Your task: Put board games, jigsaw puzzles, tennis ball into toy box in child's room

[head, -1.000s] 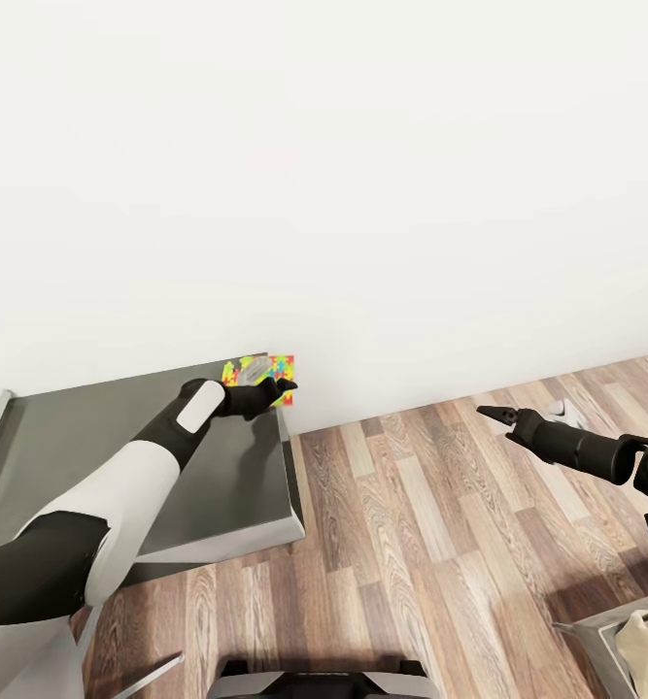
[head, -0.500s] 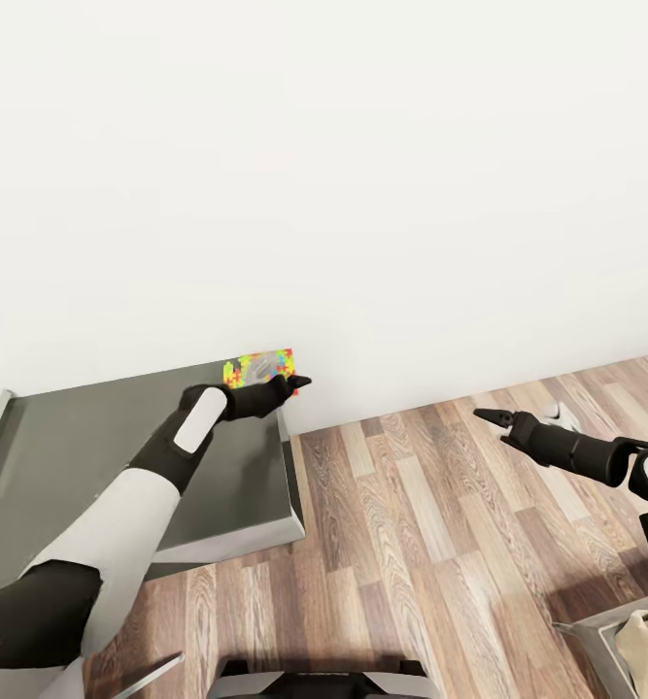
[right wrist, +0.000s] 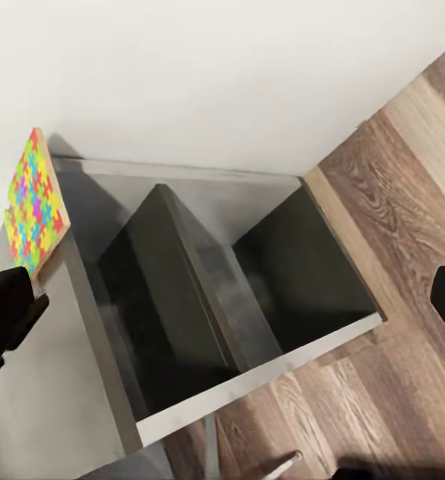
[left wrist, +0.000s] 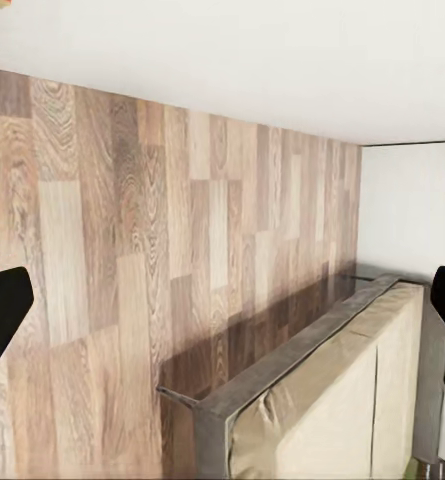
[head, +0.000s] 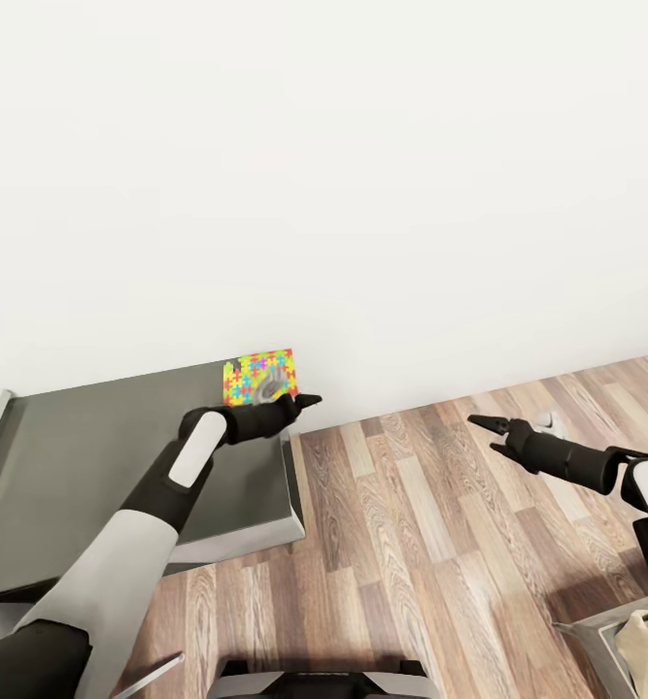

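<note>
A colourful jigsaw puzzle (head: 258,377) stands on edge against the white wall at the far right corner of the grey table (head: 90,456); the right wrist view has the puzzle (right wrist: 36,200) at the table's corner too. My left gripper (head: 302,401) hovers just in front of and below it, past the table's right edge, open with nothing between its fingers (left wrist: 2,312). My right gripper (head: 486,427) hangs open over the wooden floor, well to the right of the table, pointing towards it.
The table has dark open compartments (right wrist: 232,300) under its top. A metal bed frame with a beige mattress (head: 639,631) sits at the lower right, and the frame (left wrist: 282,370) also shows in the left wrist view. Wooden floor (head: 411,544) lies between table and bed.
My left gripper has slid right and slightly down off the puzzle's face, leaving more of the puzzle uncovered. My right gripper has drifted a little left and down.
</note>
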